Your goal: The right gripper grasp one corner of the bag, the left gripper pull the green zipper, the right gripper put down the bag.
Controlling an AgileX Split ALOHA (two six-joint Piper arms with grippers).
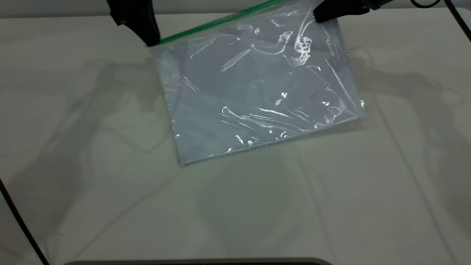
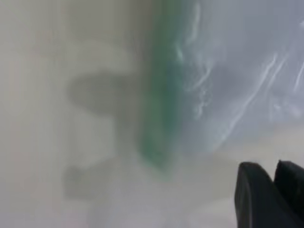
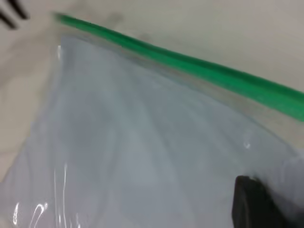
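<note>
Bag, clear and pale bluish, lies tilted on the white table, its glossy creases catching the light and its lower long edge resting on the surface near the middle of the exterior view. Its far long edge carries the green zipper, a thin bright strip that climbs from my left gripper toward the upper right. My left gripper, the blunt blocky one, comes down from the top of that view and its tip is just clear of the left end of the green strip, right at the bag's upper left corner; its fingers are slightly open there, not pinching the strip. From my left wrist the green zipper shows as a blurred band beside the clear plastic, with the dark fingertips close together at the edge of the frame. My right gripper, the tapering one, reaches in from the upper right and its pointed tip sits on the bag's upper right corner, where the plastic is bunched and wrinkled; I cannot tell how its fingers stand. From my right wrist I see the bag spreading away, the green zipper running along its edge
</note>
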